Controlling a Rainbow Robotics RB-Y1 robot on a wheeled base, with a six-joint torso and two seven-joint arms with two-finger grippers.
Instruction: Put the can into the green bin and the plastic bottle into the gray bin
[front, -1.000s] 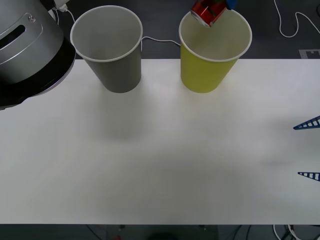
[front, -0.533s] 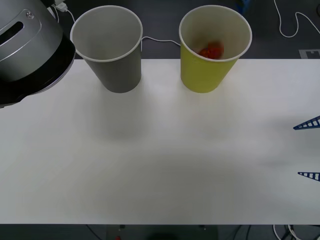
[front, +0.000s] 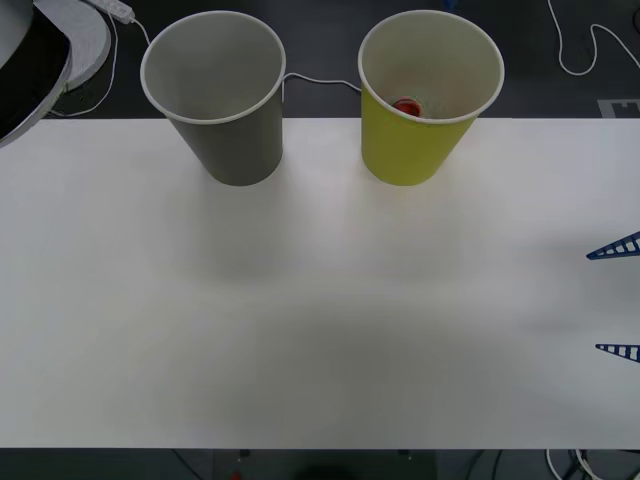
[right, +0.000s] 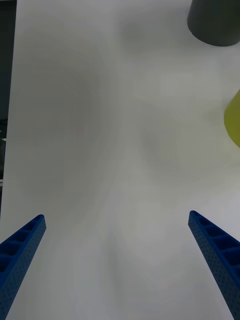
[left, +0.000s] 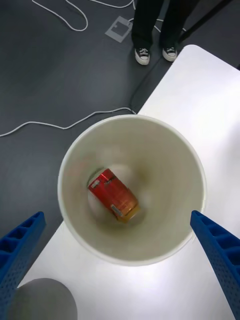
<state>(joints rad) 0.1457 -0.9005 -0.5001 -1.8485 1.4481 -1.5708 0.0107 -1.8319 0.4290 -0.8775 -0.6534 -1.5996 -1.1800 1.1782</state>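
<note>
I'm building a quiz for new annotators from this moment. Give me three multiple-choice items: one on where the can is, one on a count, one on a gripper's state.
1. Where is the can?
A. Lying at the bottom of the green bin
B. Standing on the table between the bins
C. Inside the gray bin

2. How many cup-shaped bins stand on the table?
A. One
B. Two
C. Three

3. What state is the left gripper in?
A. Shut on the can
B. Shut and empty
C. Open and empty

Key:
1. A: the left wrist view shows the can lying on its side at the bottom of the green bin.
2. B: the front view shows the gray bin and the green bin, side by side on the table.
3. C: the left gripper hangs above the green bin, its fingers wide apart with nothing between them.
</note>
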